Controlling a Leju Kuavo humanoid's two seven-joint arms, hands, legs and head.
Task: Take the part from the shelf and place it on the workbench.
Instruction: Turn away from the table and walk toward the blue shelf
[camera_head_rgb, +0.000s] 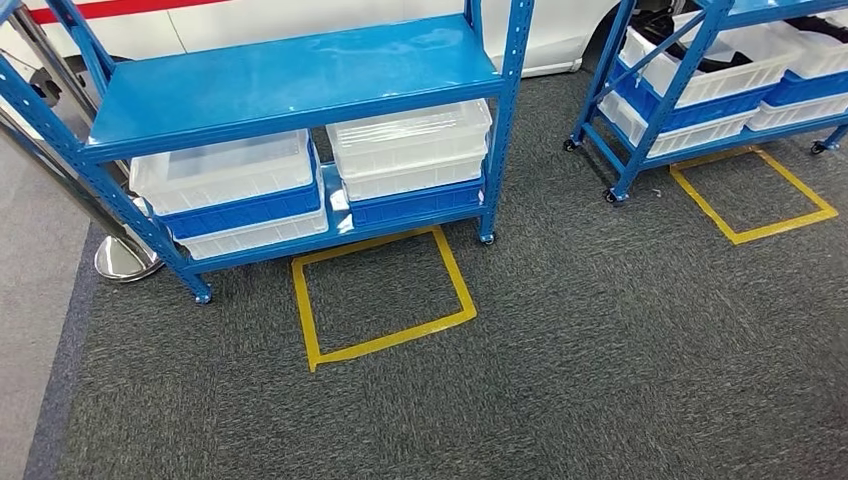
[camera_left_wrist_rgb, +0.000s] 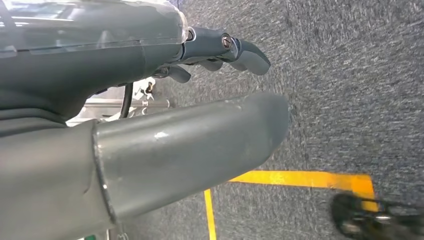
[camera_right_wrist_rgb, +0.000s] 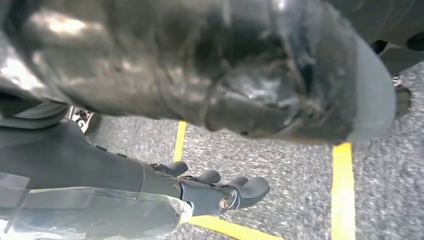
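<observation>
While the task is being judged from these pictures, it appears to be at its very start: nothing is being held, and no part is being carried toward a desk.

From the head view, a blue shelf (camera_head_rgb: 300, 75) is being faced across grey carpet (camera_head_rgb: 600, 350), with white bins (camera_head_rgb: 410, 145) on blue trays being kept on its lower level. These bins are looking empty from here, though their contents cannot be told for certain. A second shelf (camera_head_rgb: 700, 80) is standing well apart to the right, and dark items are being seen in one of its upper bins (camera_head_rgb: 700, 50); whether one of these is the part cannot be told. Yellow tape squares (camera_head_rgb: 380, 295) are marking the floor before each shelf. Locating the part, reaching, grasping, and carrying to the desk are all judged to be left.

The wrist views are supplying what the head view is lacking. At the left wrist, the left hand (camera_left_wrist_rgb: 200, 90) is being shown hanging over carpet and yellow tape (camera_left_wrist_rgb: 300, 178), its fingers (camera_left_wrist_rgb: 245, 52) loosely curved, apart from the thumb, and gripping nothing. At the right wrist, the right hand (camera_right_wrist_rgb: 210, 192) is likewise being shown empty, its fingers (camera_right_wrist_rgb: 250, 189) slightly bent but not closed, above carpet and tape.
</observation>
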